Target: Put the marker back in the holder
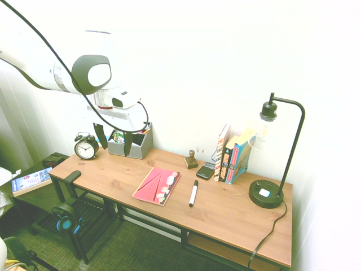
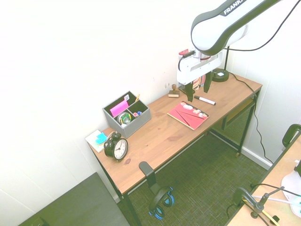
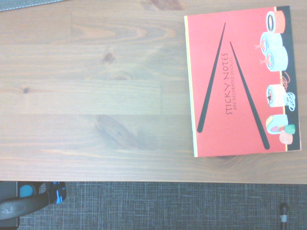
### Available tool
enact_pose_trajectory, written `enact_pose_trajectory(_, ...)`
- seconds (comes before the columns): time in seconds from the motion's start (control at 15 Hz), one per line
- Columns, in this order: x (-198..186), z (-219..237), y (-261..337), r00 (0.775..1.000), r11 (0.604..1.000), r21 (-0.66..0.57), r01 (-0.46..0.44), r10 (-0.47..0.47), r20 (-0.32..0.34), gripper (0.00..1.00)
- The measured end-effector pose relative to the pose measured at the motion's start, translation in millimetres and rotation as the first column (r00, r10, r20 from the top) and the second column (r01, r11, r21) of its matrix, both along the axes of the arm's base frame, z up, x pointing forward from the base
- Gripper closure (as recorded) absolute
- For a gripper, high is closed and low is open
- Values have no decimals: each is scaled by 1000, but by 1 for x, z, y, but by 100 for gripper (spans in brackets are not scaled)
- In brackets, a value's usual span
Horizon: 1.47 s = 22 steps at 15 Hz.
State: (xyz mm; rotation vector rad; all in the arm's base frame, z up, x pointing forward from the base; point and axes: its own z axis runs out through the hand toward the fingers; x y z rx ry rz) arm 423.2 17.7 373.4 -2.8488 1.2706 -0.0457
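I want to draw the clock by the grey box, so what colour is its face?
White, with dark hands; the clock shows best in the second exterior view.

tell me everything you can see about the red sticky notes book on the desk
The sticky notes book is a thin rectangle, seemingly paper or card, with a red cover, a yellow strip along one edge and a black band along the opposite one. Two dark chopsticks are printed slanting across it, with sushi pictures beside the band and the words "STICKY NOTES" between the sticks. It lies flat and closed, cover up, on the wooden desk, near the front edge, beside the marker. Only the desk touches it.
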Motion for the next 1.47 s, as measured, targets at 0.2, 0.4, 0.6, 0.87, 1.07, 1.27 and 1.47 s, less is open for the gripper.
enact_pose_trajectory(0.2, 0, 0, 3, 997, 997, -8, -74, 74, 4, 0)
enact_pose_trajectory(0.4, 4, 0, -4, 976, 977, -29, -209, 211, 62, 0)
enact_pose_trajectory(0.6, 10, -7, -46, 960, 964, -48, -263, 266, 89, 0)
enact_pose_trajectory(0.87, 23, -43, -116, 962, 965, -93, -245, 254, 100, 0)
enact_pose_trajectory(1.07, 44, -82, -161, 976, 976, -99, -194, 203, 80, 0)
enact_pose_trajectory(1.27, 61, -118, -192, 983, 980, -112, -166, 173, 56, 0)
enact_pose_trajectory(1.47, 69, -145, -210, 985, 980, -111, -166, 170, 32, 100)
